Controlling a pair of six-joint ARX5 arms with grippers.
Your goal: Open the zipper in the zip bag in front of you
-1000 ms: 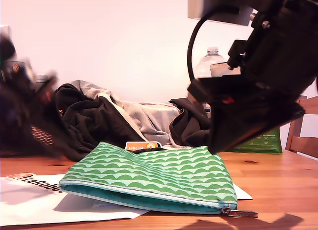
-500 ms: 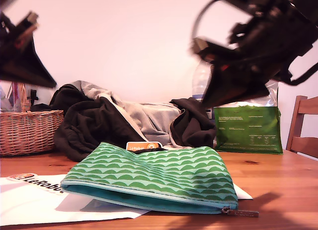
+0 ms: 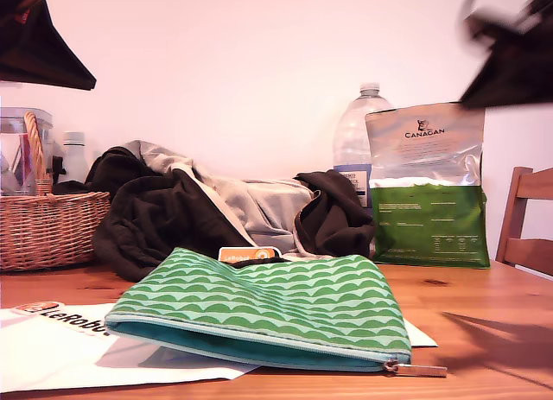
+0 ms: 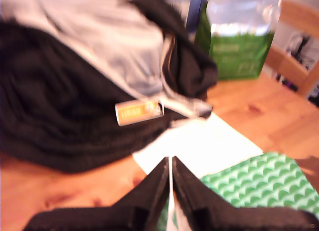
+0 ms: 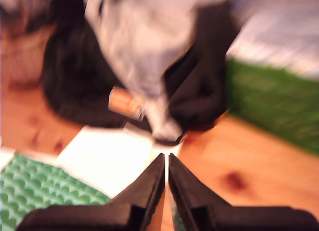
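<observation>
The zip bag [image 3: 268, 309], green with light-green waves, lies flat on the wooden table [image 3: 484, 305]. Its teal zipper [image 3: 251, 344] runs along the near edge, open, and the silver pull tab [image 3: 419, 369] sticks out at the exterior view's right end. My first gripper [image 4: 171, 163] is shut with nothing in it, high at the exterior view's upper left [image 3: 82, 79], with a corner of the zip bag [image 4: 259, 183] below it. My second gripper [image 5: 166, 158] is also shut and empty, blurred at the exterior view's upper right [image 3: 471, 98], above the bag's other corner [image 5: 40, 188].
A white LeRobot sheet [image 3: 52, 348] lies under the pouch. Behind it sits a heap of black and grey clothes [image 3: 199, 210] with an orange label [image 3: 249, 254]. A wicker basket [image 3: 47, 227], a water bottle [image 3: 354, 132], the upright Canagan bag [image 3: 428, 188] and a chair [image 3: 527, 219] stand around.
Both arms have risen and swung outward to the exterior view's top corners, uncovering the basket and the Canagan bag. The pouch has not moved.
</observation>
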